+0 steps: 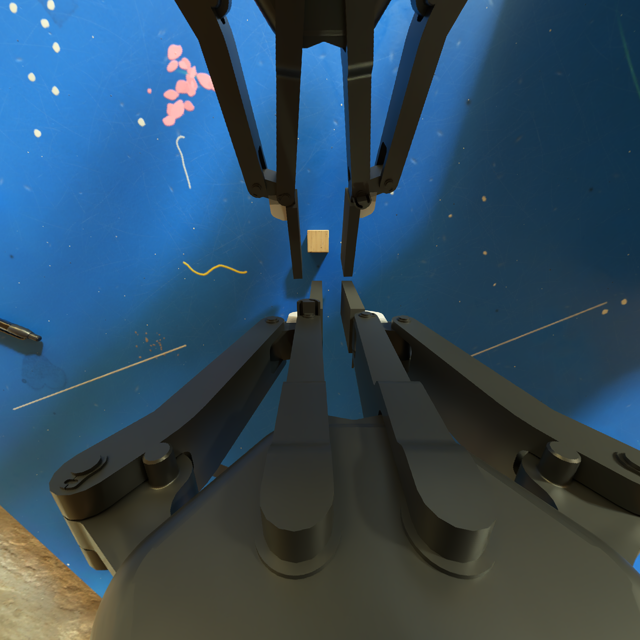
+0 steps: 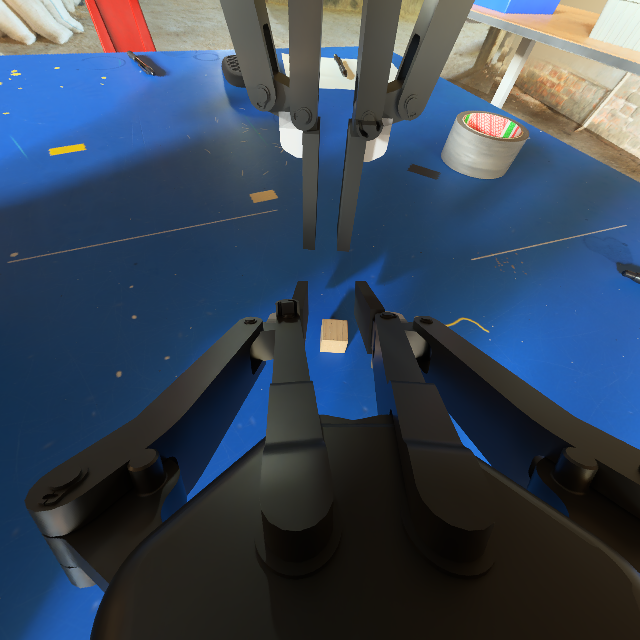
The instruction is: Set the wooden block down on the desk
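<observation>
The wooden block [image 1: 318, 240] is a small pale cube resting on the blue desk [image 1: 121, 225], with its shadow right beside it. In the right wrist view the block [image 2: 333, 336] lies on the desk below and between my right gripper's fingers, untouched. My right gripper [image 2: 330, 282] is open and empty above it. My left gripper [image 1: 331, 282] faces it tip to tip, its fingers a narrow gap apart and holding nothing. The right gripper [image 1: 322, 277] shows at the top of the left wrist view, and the left gripper [image 2: 326, 248] at the top of the right wrist view.
A grey tape roll [image 2: 485, 145] stands at the far right. A pen [image 2: 142, 64], a black perforated object [image 2: 231, 67] and a white sheet [image 2: 329, 74] lie near the far edge. Another pen [image 1: 20, 332] and a yellow thread [image 1: 214, 269] lie nearby. The desk edge [image 1: 41, 540] is close.
</observation>
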You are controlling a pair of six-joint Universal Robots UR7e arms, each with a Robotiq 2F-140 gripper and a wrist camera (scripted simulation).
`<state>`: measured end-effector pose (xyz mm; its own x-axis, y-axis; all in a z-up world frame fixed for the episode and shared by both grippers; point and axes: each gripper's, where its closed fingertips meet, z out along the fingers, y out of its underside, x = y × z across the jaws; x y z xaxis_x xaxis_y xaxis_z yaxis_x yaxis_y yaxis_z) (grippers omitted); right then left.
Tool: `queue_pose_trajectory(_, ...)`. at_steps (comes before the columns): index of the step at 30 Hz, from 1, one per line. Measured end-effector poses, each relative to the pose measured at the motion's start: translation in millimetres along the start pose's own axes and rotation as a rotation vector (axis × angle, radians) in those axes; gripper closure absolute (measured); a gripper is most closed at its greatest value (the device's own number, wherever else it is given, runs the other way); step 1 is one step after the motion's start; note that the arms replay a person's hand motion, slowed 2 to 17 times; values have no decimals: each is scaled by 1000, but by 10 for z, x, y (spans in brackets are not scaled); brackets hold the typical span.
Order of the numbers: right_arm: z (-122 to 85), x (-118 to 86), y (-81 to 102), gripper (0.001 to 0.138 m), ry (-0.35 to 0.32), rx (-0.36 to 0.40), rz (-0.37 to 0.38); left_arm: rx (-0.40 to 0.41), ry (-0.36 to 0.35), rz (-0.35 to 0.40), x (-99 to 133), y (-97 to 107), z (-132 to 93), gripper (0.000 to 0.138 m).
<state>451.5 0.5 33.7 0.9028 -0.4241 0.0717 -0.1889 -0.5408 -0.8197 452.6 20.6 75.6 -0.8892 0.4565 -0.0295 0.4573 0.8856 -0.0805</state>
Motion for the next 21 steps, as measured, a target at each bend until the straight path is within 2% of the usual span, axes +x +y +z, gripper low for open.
queue_pose_trajectory(10, 3, 2, -1, 103, -2, -2, 1, -16, 6, 14, 1, -6, 4, 124)
queue_pose_trajectory(21, 9, 1, -2, 103, 2, -4, -3, 1, 17, 10, 2, -10, 3, 124)
